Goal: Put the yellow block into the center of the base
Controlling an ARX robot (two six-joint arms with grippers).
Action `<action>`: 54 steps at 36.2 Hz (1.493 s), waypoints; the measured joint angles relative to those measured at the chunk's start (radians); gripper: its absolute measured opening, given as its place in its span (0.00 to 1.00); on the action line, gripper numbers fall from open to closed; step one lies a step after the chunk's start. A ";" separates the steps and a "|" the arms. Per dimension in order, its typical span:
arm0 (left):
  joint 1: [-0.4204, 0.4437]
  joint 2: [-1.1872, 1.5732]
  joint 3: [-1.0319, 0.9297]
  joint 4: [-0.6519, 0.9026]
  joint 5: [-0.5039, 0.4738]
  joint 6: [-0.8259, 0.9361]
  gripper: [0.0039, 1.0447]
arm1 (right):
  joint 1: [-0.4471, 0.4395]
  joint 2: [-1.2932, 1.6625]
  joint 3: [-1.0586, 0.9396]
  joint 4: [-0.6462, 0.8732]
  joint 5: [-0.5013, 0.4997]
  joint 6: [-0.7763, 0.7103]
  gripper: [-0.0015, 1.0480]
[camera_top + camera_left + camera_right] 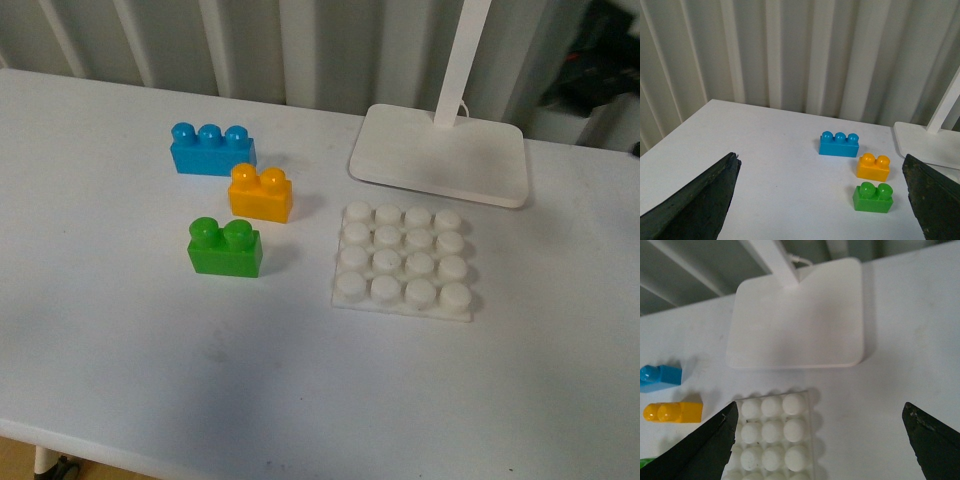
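Observation:
The yellow block (260,193) stands on the white table between a blue three-stud brick (211,149) and a green two-stud brick (225,247). The white studded base (405,260) lies to its right with bare studs. Only my right arm shows in the front view. My left gripper (820,200) is open and empty, held above the table, with the yellow block (873,167) ahead near its one finger. My right gripper (820,440) is open and empty up and to the right of the base (772,437); the yellow block (674,412) is off to one side.
A white lamp foot (440,155) with a post stands behind the base, also in the right wrist view (797,315). The blue brick (839,144) and green brick (873,198) flank the yellow one. A corrugated wall runs behind the table.

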 joint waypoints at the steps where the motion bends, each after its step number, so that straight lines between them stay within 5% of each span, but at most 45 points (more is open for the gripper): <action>1: 0.000 0.000 0.000 0.000 0.000 0.000 0.94 | -0.029 -0.051 -0.028 -0.004 -0.014 -0.011 0.91; 6: 0.000 0.000 0.000 0.000 0.000 0.000 0.94 | -0.196 -0.334 -0.149 -0.042 -0.089 -0.072 0.91; 10: 0.000 0.000 0.000 0.000 0.000 0.000 0.94 | -0.279 -0.515 -0.365 0.411 -0.080 -0.304 0.69; 12: 0.000 0.000 0.000 0.000 0.001 0.000 0.94 | -0.278 -0.596 -0.436 0.497 -0.074 -0.373 0.57; 22: 0.000 0.000 0.000 0.000 0.000 0.000 0.94 | -0.195 -0.785 -0.615 0.482 0.029 -0.443 0.01; 54: 0.000 0.000 0.000 -0.001 0.000 0.000 0.94 | -0.154 -1.303 -0.769 0.130 0.042 -0.447 0.01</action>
